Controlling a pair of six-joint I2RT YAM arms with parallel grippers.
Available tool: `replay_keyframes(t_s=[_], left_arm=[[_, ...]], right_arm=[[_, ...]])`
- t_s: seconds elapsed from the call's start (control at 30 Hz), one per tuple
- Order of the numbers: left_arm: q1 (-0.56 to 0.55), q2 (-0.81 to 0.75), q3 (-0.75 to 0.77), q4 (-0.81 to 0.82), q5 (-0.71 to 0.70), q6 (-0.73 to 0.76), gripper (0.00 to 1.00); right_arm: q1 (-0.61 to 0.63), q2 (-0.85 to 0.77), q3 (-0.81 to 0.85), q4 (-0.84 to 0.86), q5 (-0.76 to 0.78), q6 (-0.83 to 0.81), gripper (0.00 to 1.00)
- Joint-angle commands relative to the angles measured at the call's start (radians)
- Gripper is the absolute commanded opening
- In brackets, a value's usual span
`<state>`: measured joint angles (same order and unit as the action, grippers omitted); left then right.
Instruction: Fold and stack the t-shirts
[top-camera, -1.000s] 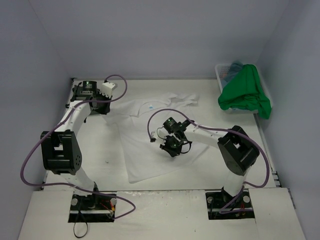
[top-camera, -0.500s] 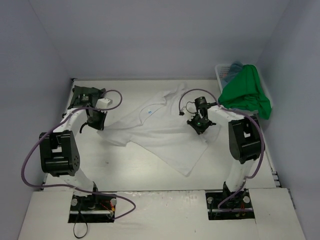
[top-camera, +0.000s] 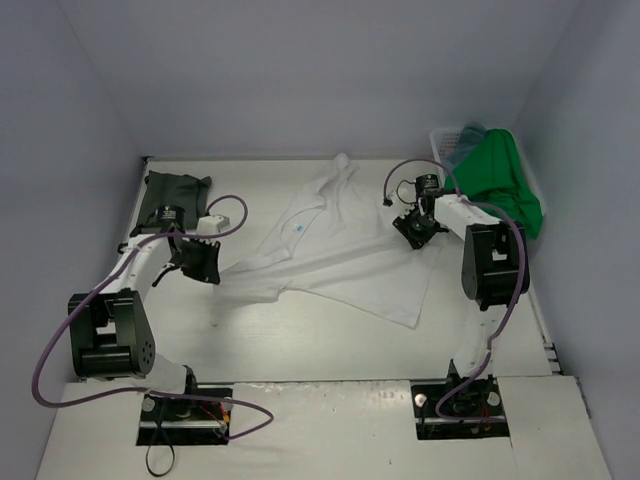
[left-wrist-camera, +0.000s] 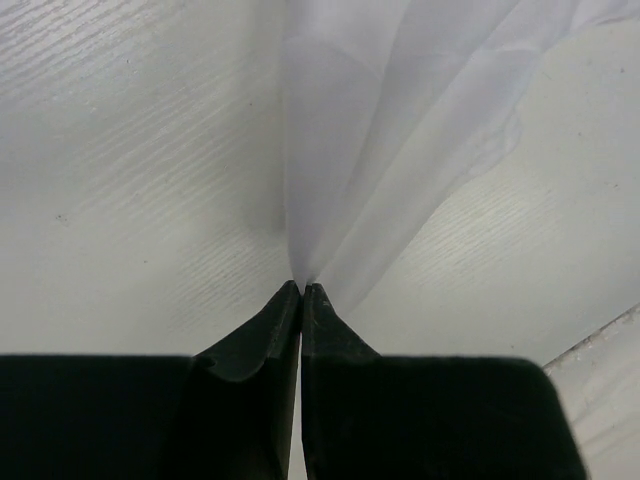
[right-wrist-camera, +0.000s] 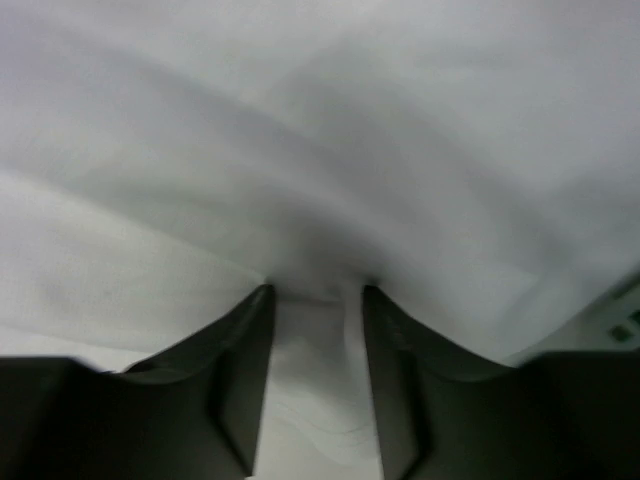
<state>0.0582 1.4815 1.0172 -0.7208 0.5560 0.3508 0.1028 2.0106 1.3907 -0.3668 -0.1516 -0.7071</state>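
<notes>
A white t-shirt (top-camera: 335, 255) lies stretched in wrinkles across the middle of the table. My left gripper (top-camera: 207, 264) is shut on its left edge; in the left wrist view the fingertips (left-wrist-camera: 302, 287) pinch a taut peak of the white cloth (left-wrist-camera: 380, 120). My right gripper (top-camera: 413, 229) is at the shirt's back right corner, its jaws open around a fold of the white cloth (right-wrist-camera: 320, 150). A folded dark grey-green t-shirt (top-camera: 171, 194) lies at the back left. A bright green t-shirt (top-camera: 490, 185) hangs over the basket, with teal-blue cloth (top-camera: 467, 135) behind it.
The white lattice basket (top-camera: 438, 148) stands at the back right corner against the wall. Purple cables loop off both arms. The table's raised edge runs along the left and right sides, and the arm bases sit at the near edge.
The right arm swung from the table's middle to the back right, dragging the white shirt, and its jaws have opened. The left gripper came forward with the shirt's edge, uncovering the dark folded shirt.
</notes>
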Motion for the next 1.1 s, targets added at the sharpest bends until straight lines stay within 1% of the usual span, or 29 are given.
replay_keyframes(t_s=[0.0, 0.03, 0.07, 0.1, 0.13, 0.17, 0.2, 0.3, 0.4, 0.43, 0.47, 0.57, 0.6, 0.73, 0.9, 1.07], left_arm=[[0.003, -0.029, 0.043, -0.029, 0.057, -0.018, 0.00], [0.003, -0.023, 0.050, -0.037, 0.068, -0.019, 0.00], [0.003, -0.020, 0.057, -0.040, 0.080, -0.027, 0.00], [0.003, -0.017, 0.063, -0.040, 0.091, -0.032, 0.00], [0.003, -0.009, 0.073, -0.039, 0.107, -0.036, 0.00], [0.003, -0.006, 0.081, -0.039, 0.113, -0.041, 0.00], [0.003, 0.005, 0.093, -0.039, 0.122, -0.042, 0.00], [0.003, 0.035, 0.121, -0.048, 0.140, -0.046, 0.00], [0.002, 0.071, 0.165, -0.068, 0.157, -0.046, 0.00], [0.002, 0.079, 0.188, -0.077, 0.156, -0.046, 0.00], [0.002, 0.088, 0.204, -0.081, 0.154, -0.044, 0.00], [0.000, 0.117, 0.254, -0.106, 0.151, -0.041, 0.00], [0.000, 0.128, 0.264, -0.109, 0.147, -0.042, 0.00], [-0.004, 0.149, 0.300, -0.126, 0.134, -0.047, 0.00], [-0.009, 0.168, 0.307, -0.121, 0.131, -0.055, 0.00], [-0.020, 0.187, 0.319, -0.118, 0.116, -0.068, 0.00]], right_arm=[[0.061, -0.166, -0.076, -0.069, -0.109, 0.027, 0.40], [0.075, -0.250, -0.109, -0.070, -0.112, 0.031, 0.43], [0.090, -0.291, -0.126, -0.073, -0.114, 0.032, 0.46], [0.107, -0.337, -0.142, -0.083, -0.115, 0.028, 0.52], [0.145, -0.413, -0.172, -0.087, -0.108, 0.028, 0.54], [0.170, -0.447, -0.183, -0.092, -0.100, 0.029, 0.56], [0.211, -0.507, -0.196, -0.101, -0.080, 0.031, 0.61], [0.265, -0.596, -0.254, -0.112, -0.071, 0.032, 0.63], [0.382, -0.656, -0.361, -0.121, -0.048, 0.032, 0.64], [0.458, -0.656, -0.396, -0.123, -0.002, 0.029, 0.65], [0.494, -0.652, -0.467, -0.124, 0.026, 0.028, 0.65], [0.558, -0.609, -0.553, -0.124, 0.078, 0.020, 0.65], [0.566, -0.593, -0.596, -0.124, 0.087, 0.018, 0.65], [0.587, -0.605, -0.663, -0.126, 0.121, 0.012, 0.68], [0.589, -0.604, -0.671, -0.130, 0.187, -0.002, 0.72], [0.589, -0.582, -0.667, -0.133, 0.185, -0.018, 0.74]])
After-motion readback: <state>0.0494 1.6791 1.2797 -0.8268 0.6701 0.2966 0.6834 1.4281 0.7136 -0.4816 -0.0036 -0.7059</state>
